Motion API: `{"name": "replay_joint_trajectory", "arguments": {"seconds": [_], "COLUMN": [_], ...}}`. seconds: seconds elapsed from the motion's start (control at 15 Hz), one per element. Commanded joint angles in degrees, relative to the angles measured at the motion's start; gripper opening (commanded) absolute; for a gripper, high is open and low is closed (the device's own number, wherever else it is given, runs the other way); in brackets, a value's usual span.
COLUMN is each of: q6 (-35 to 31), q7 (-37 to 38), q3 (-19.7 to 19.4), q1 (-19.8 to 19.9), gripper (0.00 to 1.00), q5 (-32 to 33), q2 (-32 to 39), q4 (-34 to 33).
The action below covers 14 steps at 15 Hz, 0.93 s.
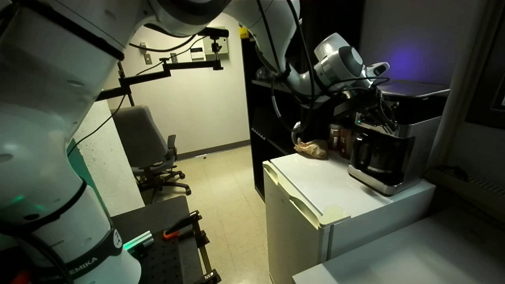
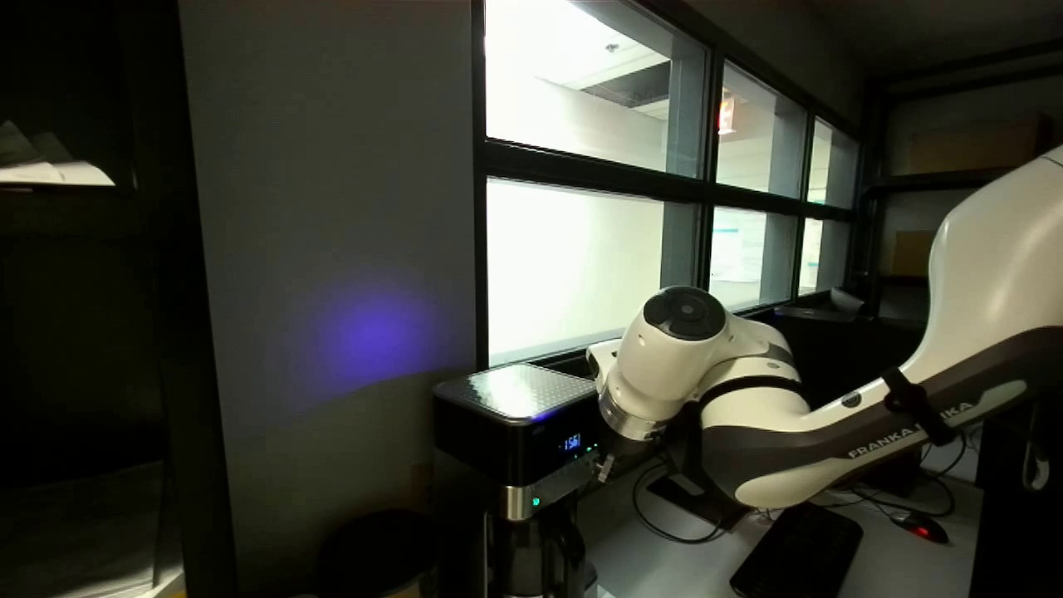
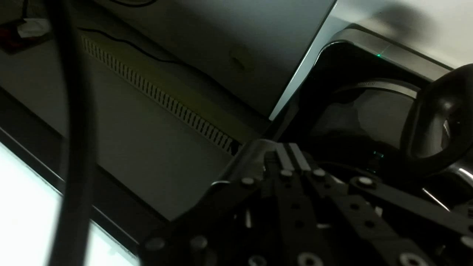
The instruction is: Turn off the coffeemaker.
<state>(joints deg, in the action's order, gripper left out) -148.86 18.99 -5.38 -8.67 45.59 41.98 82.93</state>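
Observation:
The black-and-silver coffeemaker [image 1: 424, 152] stands on a white cabinet, its dark carafe [image 1: 384, 156] inside. In an exterior view its front display [image 2: 572, 443] glows with blue digits, and a green light [image 2: 536, 501] shines on the silver strip below. My gripper [image 1: 390, 123] is at the machine's front, level with that strip and above the carafe. From the opposite side, the fingertips [image 2: 605, 469] appear right beside the strip; whether they touch it I cannot tell. In the wrist view the gripper [image 3: 292, 155] is shut, pads together with nothing between them, the coffeemaker's metal edge [image 3: 255, 159] just behind.
On the white cabinet [image 1: 315, 173], a crumpled brown bag [image 1: 311, 148] and a jar [image 1: 334, 137] stand beside the coffeemaker. Black shelving [image 1: 272, 114] rises behind. A keyboard [image 2: 801, 552] and a mouse [image 2: 918, 526] lie below the arm. A loose cable [image 3: 77, 111] hangs across the wrist view.

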Motion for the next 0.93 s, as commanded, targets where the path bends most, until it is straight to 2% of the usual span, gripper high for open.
{"name": "replay_joint_trajectory", "arguments": {"seconds": [0.0, 0.87], "q6": [-1.35, -6.21], "q7": [-0.98, 0.01], "q3": [-1.18, -1.29], "q1": [-0.86, -2.75], "gripper": [0.00, 0.00], "q5": [-1.45, -0.66], "q2": [1.61, -4.91], "q4": [-2.39, 7.41]}}
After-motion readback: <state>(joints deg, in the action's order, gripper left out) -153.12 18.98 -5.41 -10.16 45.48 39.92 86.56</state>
